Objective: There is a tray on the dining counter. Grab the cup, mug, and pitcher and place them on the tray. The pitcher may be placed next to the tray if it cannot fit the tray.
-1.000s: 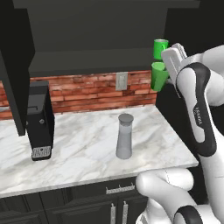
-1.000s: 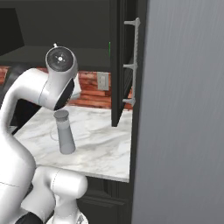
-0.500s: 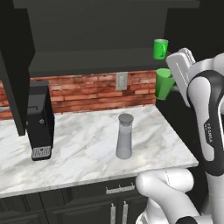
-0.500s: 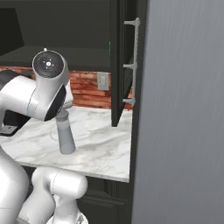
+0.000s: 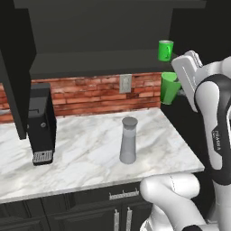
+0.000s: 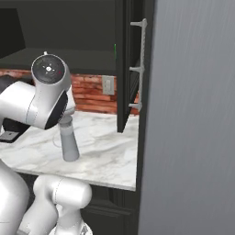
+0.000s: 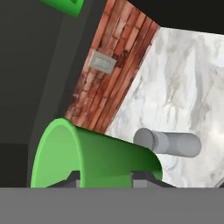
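My fingers (image 7: 105, 177) pinch the bright green handleless tapered cup (image 7: 94, 157), nearly upright, high above the marble surface (image 5: 85, 153). The tall grey lidded pitcher (image 5: 128, 140) stands below them. A slipping grip risks dropping the cup onto it.

A black coffee machine (image 5: 41, 124) stands upright at the left of the white grey-veined marble counter (image 5: 85, 155), close to the red brick backsplash (image 5: 94, 92); a grey wall outlet (image 5: 125, 83) sits in the brick, right of the machine; dark cabinet doors with metal handles (image 5: 122, 195) run below the counter edge; a dark shelf (image 5: 97, 58) hangs above; a tall grey panel (image 6: 193, 119) rises on the right, beside an open dark cabinet door with a long pale handle (image 6: 140, 64).
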Controlling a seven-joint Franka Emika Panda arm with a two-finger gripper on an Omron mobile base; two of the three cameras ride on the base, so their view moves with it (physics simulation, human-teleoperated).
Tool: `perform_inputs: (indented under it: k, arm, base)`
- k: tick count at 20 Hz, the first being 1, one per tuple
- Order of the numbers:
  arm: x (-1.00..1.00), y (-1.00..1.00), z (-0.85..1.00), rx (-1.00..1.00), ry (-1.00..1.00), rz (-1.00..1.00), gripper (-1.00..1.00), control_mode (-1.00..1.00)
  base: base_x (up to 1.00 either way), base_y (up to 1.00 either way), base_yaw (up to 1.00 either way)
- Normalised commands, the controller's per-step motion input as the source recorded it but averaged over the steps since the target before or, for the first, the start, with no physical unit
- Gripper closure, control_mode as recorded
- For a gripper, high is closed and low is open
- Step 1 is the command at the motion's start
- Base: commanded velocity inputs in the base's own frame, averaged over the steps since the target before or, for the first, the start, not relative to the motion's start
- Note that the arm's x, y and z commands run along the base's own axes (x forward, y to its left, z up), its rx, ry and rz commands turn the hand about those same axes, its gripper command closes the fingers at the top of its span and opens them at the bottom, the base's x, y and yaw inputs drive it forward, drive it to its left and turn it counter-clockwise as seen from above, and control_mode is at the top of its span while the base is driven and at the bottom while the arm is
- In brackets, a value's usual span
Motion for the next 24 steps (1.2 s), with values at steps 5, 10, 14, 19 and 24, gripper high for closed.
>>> perform_inputs:
  k: [5, 10, 14, 19, 24]
  arm:
    - [0.0, 0.0, 0.0, 0.0, 0.0, 0.0, 1.0, 1.0]
    - [0.0, 0.0, 0.0, 0.0, 0.0, 0.0, 1.0, 1.0]
    - [0.0, 0.0, 0.0, 0.0, 0.0, 0.0, 1.0, 1.0]
    - [0.0, 0.0, 0.0, 0.0, 0.0, 0.0, 1.0, 1.0]
    - [0.0, 0.0, 0.0, 0.0, 0.0, 0.0, 1.0, 1.0]
  base:
    - [-0.84, 0.07, 0.06]
    - [-1.0, 0.43, 0.25]
    - [-0.93, 0.59, 0.73]
    - [-0.54, 0.38, 0.96]
    - [-0.36, 0.07, 1.0]
